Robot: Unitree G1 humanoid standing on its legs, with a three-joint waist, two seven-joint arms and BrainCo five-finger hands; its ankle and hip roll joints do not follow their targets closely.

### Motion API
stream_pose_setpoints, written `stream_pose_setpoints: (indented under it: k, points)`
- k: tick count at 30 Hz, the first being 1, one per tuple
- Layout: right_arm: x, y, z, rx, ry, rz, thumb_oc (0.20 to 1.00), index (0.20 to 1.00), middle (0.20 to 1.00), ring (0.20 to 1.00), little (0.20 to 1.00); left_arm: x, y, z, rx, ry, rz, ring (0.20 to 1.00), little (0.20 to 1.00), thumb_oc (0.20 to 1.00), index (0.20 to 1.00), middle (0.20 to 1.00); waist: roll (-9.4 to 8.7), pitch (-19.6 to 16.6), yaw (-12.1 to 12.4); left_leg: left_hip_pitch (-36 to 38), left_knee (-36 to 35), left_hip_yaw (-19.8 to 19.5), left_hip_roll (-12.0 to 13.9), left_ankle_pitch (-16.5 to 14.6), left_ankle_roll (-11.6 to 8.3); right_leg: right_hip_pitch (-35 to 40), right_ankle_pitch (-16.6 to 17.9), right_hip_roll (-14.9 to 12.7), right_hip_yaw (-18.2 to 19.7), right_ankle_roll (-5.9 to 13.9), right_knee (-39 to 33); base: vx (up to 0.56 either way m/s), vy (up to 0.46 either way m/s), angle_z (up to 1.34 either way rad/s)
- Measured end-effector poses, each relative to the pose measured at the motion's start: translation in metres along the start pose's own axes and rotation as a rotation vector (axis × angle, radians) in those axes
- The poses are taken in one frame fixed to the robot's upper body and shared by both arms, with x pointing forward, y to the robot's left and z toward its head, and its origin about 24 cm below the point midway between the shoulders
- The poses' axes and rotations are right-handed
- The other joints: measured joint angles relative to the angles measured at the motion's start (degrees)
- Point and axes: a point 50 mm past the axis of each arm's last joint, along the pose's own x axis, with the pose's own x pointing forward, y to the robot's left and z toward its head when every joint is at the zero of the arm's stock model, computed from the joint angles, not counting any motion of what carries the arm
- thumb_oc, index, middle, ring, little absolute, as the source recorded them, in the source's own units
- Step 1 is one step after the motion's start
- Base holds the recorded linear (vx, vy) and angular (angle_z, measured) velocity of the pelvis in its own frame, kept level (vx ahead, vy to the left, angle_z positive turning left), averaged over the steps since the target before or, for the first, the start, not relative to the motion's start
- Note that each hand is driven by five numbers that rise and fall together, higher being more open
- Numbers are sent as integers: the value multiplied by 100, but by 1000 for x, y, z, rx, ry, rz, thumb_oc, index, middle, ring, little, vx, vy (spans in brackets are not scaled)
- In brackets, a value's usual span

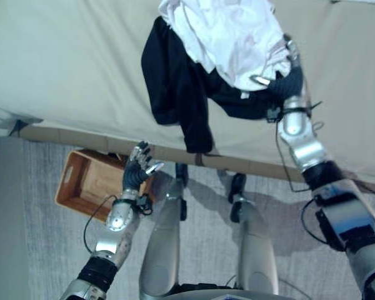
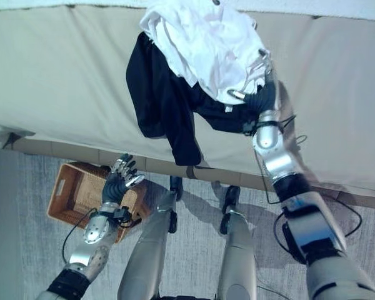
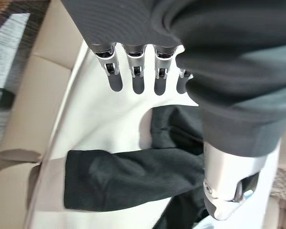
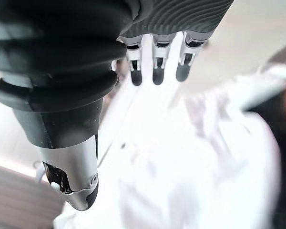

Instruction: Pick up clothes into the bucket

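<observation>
Left eye view, right hand (image 1: 286, 65): fingers straight, over white shirt (image 1: 228, 34), poised for grasping.
Left hand (image 1: 139, 167): fingers relaxed, above wooden crate (image 1: 81, 184).

1. Soft, even light is falling across the pale bed (image 1: 69, 69).
2. The white garment (image 4: 190, 162) is glaring and blurring in the right wrist view.
3. Faint shadows are lying on the grey carpet (image 1: 25, 237).

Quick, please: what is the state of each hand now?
Left hand: open, holding nothing, above the wooden box.
Right hand: open, fingers straight, over the white garment.
</observation>
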Motion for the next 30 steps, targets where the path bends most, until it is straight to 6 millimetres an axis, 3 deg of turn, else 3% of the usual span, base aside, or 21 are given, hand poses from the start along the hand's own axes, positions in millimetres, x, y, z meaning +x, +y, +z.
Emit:
stream_pose_setpoints:
  k: [5,13,18,22,24,30]
  points:
    - [29,-25,26,-134,-111,-99,1000,1000,1000,1000,1000,0,-4,-1,5,8,-18,1000,1000,1000,1000,1000,-7,1,-1,-338,159,-103,-24,-1,1,-349,-102,-46,-59,-59,291,40,10,9]
    - [62,-36,56,-288,-176,-148,1000,1000,1000,1000,1000,3,-6,8,9,-26,-28,1000,1000,1000,1000,1000,-23,-11,43,-874,360,-153,-50,0,-1,-878,-127,-81,-61,-79,541,42,-5,3]
    - [72,-31,52,-405,-138,-56,1000,1000,1000,1000,1000,5,-8,10,6,-36,-36,1000,1000,1000,1000,1000,-30,-14,165,-1034,429,-245,-81,3,-5,-991,-159,-119,-142,-89,641,28,-21,7]
    - [72,-27,39,-454,-73,25,1000,1000,1000,1000,1000,5,-10,14,4,-51,-49,1000,1000,1000,1000,1000,-49,-32,228,-1044,443,-281,-136,-14,-49,-1019,-243,-183,-156,-63,742,55,-23,8]
    - [70,-31,21,-502,8,54,1000,1000,1000,1000,1000,6,-11,19,8,-66,-60,1000,1000,1000,1000,1000,-91,-66,312,-1118,490,-316,-154,3,-93,-1081,-289,-198,-166,-58,807,50,-16,9]
    - [74,-48,8,-535,116,31,1000,1000,1000,1000,1000,8,-15,24,11,-85,-86,1000,1000,1000,1000,1000,-91,-66,476,-1201,573,-402,-170,9,-87,-1095,-294,-212,-243,-60,848,4,-1,4]
